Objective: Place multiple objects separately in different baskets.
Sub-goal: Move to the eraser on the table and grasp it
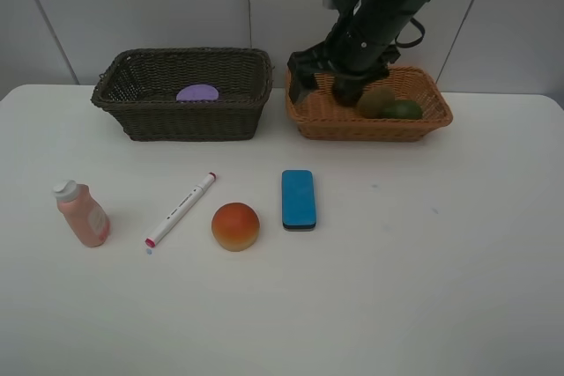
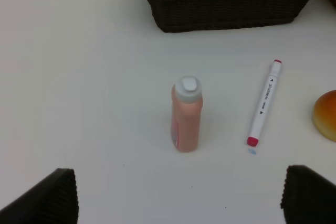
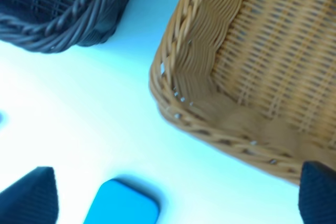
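Note:
On the table stand a pink white-capped bottle (image 1: 84,215) (image 2: 186,114), a white marker (image 1: 181,210) (image 2: 264,103), an orange-red round fruit (image 1: 235,226) (image 2: 326,114) and a blue eraser (image 1: 298,199) (image 3: 123,208). The dark basket (image 1: 181,107) (image 2: 226,3) (image 3: 68,19) holds a purple rounded thing. A kiwi (image 1: 376,100) and a lime (image 1: 403,110) lie in the light orange basket (image 1: 370,121) (image 3: 210,77). My right gripper (image 1: 323,85) (image 3: 173,198) hangs open and empty over that basket's near-left corner. My left gripper (image 2: 178,203) is open and empty, short of the bottle, and out of the high view.
The white table (image 1: 423,244) runs back to a pale wall. Both baskets stand side by side along the far edge with a narrow gap between them. My right arm (image 1: 388,6) reaches down from the upper right and hides part of the light basket's inside.

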Tool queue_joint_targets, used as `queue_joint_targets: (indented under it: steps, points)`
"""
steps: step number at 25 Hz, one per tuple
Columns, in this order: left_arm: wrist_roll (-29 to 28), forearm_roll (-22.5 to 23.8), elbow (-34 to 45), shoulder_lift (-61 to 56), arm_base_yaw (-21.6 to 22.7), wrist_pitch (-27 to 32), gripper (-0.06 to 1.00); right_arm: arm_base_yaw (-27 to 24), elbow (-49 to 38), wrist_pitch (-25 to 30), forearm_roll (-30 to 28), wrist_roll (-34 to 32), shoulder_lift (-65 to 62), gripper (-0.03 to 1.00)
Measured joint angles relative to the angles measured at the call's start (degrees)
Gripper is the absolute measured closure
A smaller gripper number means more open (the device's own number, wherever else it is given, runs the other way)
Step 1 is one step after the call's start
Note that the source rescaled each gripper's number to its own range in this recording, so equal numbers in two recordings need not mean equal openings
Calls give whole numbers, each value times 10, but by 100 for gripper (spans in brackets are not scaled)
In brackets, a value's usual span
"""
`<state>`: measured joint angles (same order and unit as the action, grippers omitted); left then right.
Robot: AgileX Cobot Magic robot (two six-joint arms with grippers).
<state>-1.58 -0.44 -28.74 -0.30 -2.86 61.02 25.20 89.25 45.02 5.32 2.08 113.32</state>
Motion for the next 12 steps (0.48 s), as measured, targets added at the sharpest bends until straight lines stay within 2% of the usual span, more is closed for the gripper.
queue_joint_targets:
  steps: [12]
  points:
    - [0, 0, 0, 0, 0, 0, -6, 30, 0, 70, -5, -125, 17, -3]
